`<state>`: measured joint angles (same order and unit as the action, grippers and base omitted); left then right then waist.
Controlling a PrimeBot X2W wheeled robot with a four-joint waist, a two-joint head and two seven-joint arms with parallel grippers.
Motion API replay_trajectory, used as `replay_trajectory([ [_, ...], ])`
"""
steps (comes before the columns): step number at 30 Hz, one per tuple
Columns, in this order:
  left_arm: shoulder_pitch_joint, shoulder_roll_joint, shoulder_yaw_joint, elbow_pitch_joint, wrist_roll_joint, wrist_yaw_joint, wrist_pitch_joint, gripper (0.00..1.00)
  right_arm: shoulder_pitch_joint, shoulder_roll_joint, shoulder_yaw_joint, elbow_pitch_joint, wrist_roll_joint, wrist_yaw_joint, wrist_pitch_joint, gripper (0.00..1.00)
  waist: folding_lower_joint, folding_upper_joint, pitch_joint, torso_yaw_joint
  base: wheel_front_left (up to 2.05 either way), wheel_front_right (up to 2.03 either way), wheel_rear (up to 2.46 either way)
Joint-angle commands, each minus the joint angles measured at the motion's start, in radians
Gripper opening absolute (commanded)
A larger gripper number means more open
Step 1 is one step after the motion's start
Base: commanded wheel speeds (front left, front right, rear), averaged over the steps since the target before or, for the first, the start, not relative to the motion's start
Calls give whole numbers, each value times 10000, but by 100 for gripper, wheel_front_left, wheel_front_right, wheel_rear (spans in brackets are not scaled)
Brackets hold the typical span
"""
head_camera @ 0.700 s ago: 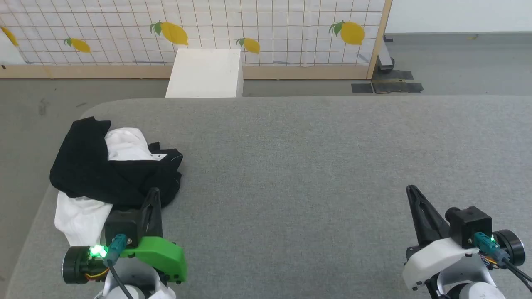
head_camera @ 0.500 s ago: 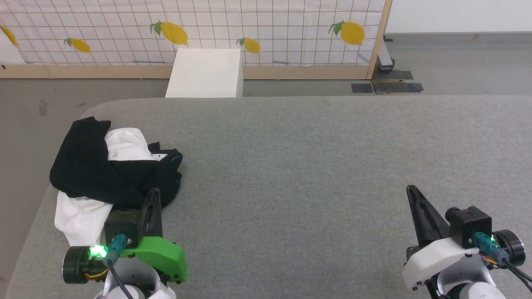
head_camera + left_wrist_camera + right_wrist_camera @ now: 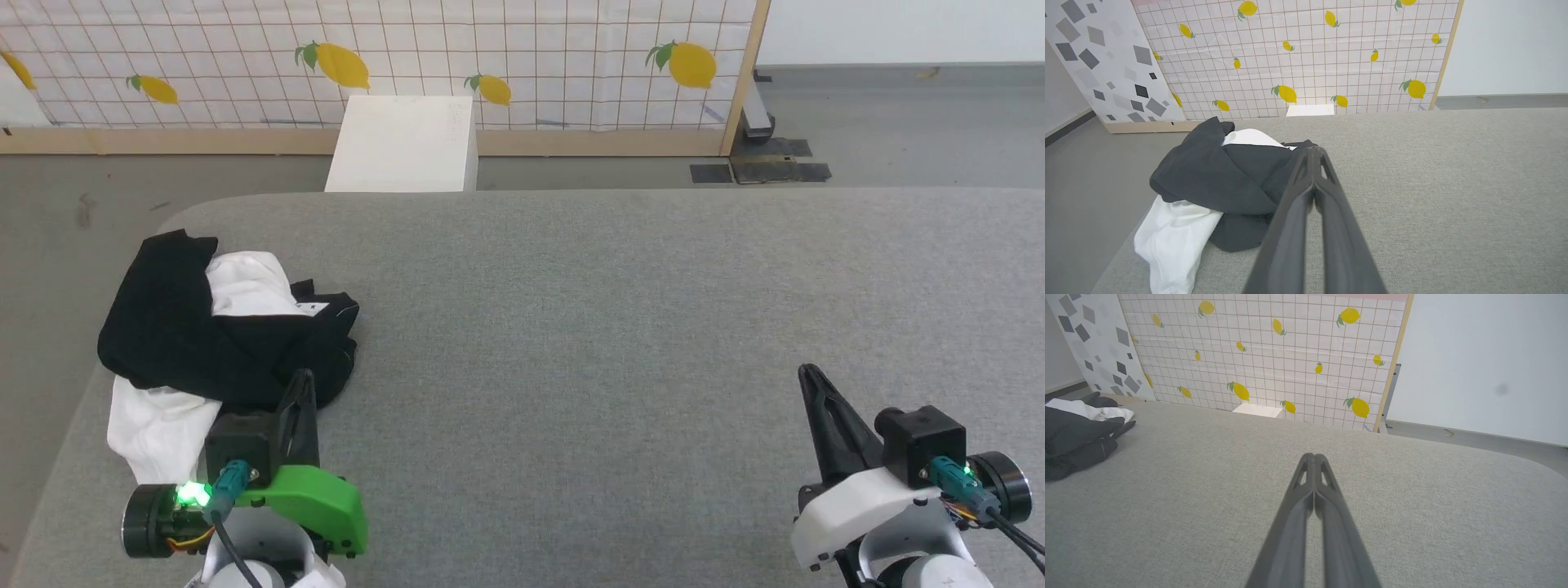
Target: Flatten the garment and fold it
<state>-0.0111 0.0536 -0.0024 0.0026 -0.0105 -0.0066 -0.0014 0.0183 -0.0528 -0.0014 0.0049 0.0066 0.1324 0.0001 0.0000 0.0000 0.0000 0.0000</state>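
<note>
The garment (image 3: 204,327) lies crumpled in a heap at the left end of the grey table, black folds on top and white fabric spilling out toward the near left corner. In the left wrist view the garment (image 3: 1216,179) sits just left of and beyond my fingers. My left gripper (image 3: 302,377) is shut and empty, its tips right at the heap's near right edge; my left gripper (image 3: 1314,150) shows its fingers pressed together. My right gripper (image 3: 808,371) rests far to the right, shut on nothing; my right gripper (image 3: 1314,456) hovers above bare cloth, with the garment (image 3: 1077,437) far off at the left.
The grey fabric-covered table (image 3: 612,327) has a rounded far left corner and a left edge close to the heap. A white box (image 3: 404,143) stands on the floor behind the table, before a lemon-print screen (image 3: 490,57).
</note>
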Motion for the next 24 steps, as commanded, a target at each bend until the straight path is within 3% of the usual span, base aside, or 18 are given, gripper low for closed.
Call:
replay_trajectory([
  [1,111,-34,24,-26,105,66,14,0,-183,26,14,-49,-66,-17,-1,0,0,0,0,0,0,0,0],
  [18,111,-34,24,-26,105,66,14,0,-183,26,14,-49,-66,-17,-1,0,0,0,0,0,0,0,0],
  [19,-1,2,-4,0,-5,0,0,100,2,-2,0,4,2,0,0,100,0,0,0,0,0,0,0],
  [24,0,1,-79,13,-82,35,-53,100,-12,-3,-5,14,37,0,-50,100,0,0,1,2,0,0,0],
])
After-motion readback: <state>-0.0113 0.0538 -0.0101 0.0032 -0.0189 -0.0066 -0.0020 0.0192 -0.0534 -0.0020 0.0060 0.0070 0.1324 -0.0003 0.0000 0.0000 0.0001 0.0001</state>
